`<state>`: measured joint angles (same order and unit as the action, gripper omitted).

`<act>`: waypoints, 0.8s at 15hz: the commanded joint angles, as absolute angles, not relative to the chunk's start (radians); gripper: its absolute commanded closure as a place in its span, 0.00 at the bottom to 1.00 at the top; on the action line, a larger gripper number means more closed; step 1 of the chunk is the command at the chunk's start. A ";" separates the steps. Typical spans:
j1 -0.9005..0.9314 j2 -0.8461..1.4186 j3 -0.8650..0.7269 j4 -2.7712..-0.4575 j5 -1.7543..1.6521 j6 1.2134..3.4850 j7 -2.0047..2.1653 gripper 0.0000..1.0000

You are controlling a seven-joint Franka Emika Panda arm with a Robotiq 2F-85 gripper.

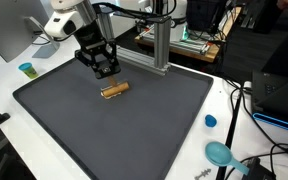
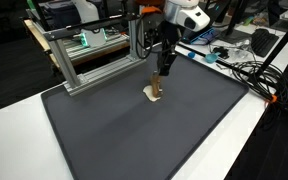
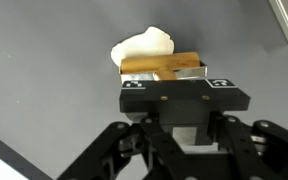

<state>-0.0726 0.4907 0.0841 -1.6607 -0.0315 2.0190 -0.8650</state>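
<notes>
A: Ok, live look, pincer point(image 3: 164, 72) is right down over the brown roller point(image 3: 160, 66) in the wrist view. Jaws closed in on it, handle between the fingers and the roller's own metal frame just beyond, so I'd call that a grip on the roller

B: And in an exterior view the roller is down on the dark mat point(image 1: 74, 120), pincer point(image 1: 106, 72) sitting at its 11 o'clock, a bit up and back. Held, then?

A: Hard to tell contact from that angle tbh. The wrist cam shows it better: the roller lies crosswise beyond the fingertips, only its handle between them, prob why the wrist is turned that way

B: What's the pale lump behind it?

A: Cream-coloured blob point(image 3: 143, 47), at 12 o'clock of the roller in the wrist view, touching or just beside it. Can't say what it is. In an exterior view it shows as a light patch point(image 2: 151, 93) under the pincer point(image 2: 160, 80)

B: Anything else nearby?

A: Silver frame point(image 1: 156, 45) at the mat's far edge, 1 o'clock from the roller. Small teal cup point(image 1: 26, 69) off the mat on the white table point(image 1: 14, 75), 9 o'clock. Blue cap point(image 1: 210, 121) and teal dish point(image 1: 220, 153) out at 4 o'clock, well apart. Cables point(image 2: 246, 72) along the table edge, clear of the arm
</notes>
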 commanded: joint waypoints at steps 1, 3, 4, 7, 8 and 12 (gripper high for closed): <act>-0.095 0.504 0.127 -1.704 0.071 2.061 -0.908 0.78; -0.096 0.493 0.136 -1.725 0.110 2.093 -0.914 0.78; -0.095 0.486 0.140 -1.732 0.120 2.112 -0.911 0.78; -0.096 0.409 0.141 -1.795 0.164 2.205 -0.868 0.78; -0.096 0.365 0.135 -1.830 0.176 2.231 -0.847 0.78; -0.085 0.180 0.087 -1.986 0.161 2.272 -0.683 0.78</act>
<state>-0.0785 0.3682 0.1113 -1.8183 0.1444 2.2355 -0.7767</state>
